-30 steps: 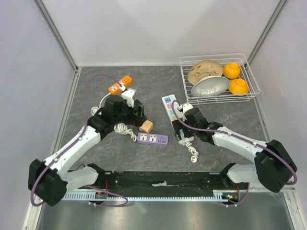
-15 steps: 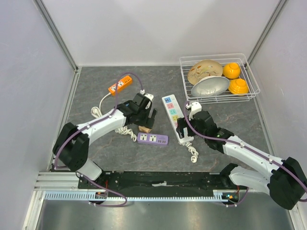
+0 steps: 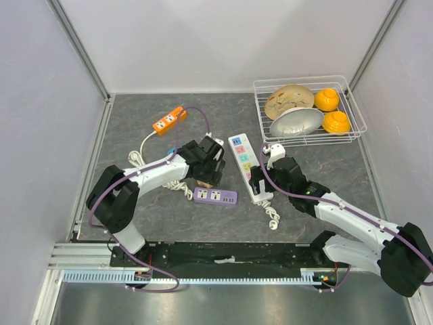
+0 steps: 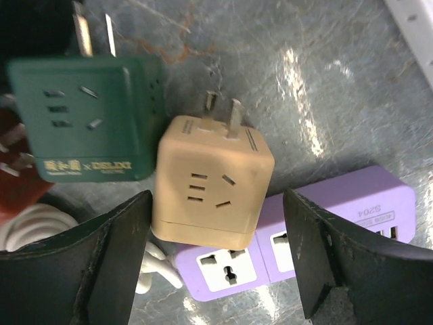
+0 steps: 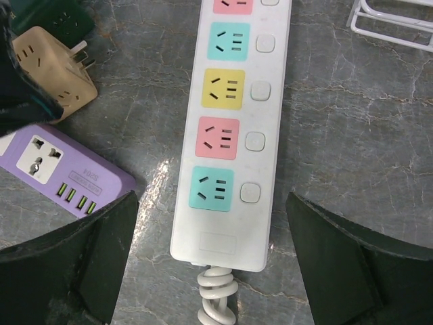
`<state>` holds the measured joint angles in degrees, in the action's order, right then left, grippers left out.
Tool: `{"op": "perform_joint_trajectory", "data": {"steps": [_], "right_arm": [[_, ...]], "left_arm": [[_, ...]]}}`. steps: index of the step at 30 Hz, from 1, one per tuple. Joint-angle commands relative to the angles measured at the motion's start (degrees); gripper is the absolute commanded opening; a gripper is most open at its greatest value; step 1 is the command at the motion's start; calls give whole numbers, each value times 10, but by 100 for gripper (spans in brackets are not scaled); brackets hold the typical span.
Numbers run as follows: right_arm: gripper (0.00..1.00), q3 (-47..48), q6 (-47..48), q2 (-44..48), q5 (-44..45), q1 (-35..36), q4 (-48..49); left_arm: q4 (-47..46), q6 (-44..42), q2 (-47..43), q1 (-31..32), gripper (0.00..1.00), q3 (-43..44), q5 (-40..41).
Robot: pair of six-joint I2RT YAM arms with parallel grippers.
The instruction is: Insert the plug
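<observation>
Grey worktop (image 3: pixel 223 115), wire basket (image 3: pixel 259 112) at two o'clock, orange strip (image 3: pixel 169 120) at eleven, white power strip (image 3: pixel 241 152) central, purple strip (image 3: pixel 215 196) at its eight, beige adapter (image 4: pixel 212 181) beside green adapter (image 4: pixel 84 118)

Cube plug (image 4: pixel 213 183) just behind flat socket strip (image 4: pixel 338 223), long socket strip (image 5: pixel 230 135) to their right, wire basket (image 3: pixel 265 130) behind that

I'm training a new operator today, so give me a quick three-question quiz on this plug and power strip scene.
1. True or false: the left pincer is shut on the beige adapter cube.
2. On the white power strip, which colour is the socket nearest the cord? A teal, B yellow, C pink.
3. What colour is the short power strip beside the beige cube?
Key: 1 false, it is open with a finger on each side; 2 A; 3 purple.
</observation>
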<state>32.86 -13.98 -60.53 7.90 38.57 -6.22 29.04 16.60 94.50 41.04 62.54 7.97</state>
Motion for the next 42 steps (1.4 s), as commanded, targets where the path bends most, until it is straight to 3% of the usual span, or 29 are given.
{"op": "perform_joint_trajectory", "data": {"steps": [1,7,17,20,28,36,42], "right_arm": [[98,-6,-4,10,11,0,24],[98,-8,-2,9,9,1,24],[98,-16,0,10,10,1,27],[98,-16,0,11,10,1,28],[98,-10,-3,10,-2,1,26],[98,25,-43,25,-52,1,4],[98,72,-138,8,-137,1,4]], "left_arm": [[28,35,0,26,85,4,23],[4,37,-29,30,86,-14,49],[-40,36,5,30,82,-37,44],[-40,33,-4,29,73,-37,43],[-39,5,-65,31,29,-32,30],[-42,-60,-159,40,25,-40,-8],[-59,-156,-259,63,23,-66,-52]]}}
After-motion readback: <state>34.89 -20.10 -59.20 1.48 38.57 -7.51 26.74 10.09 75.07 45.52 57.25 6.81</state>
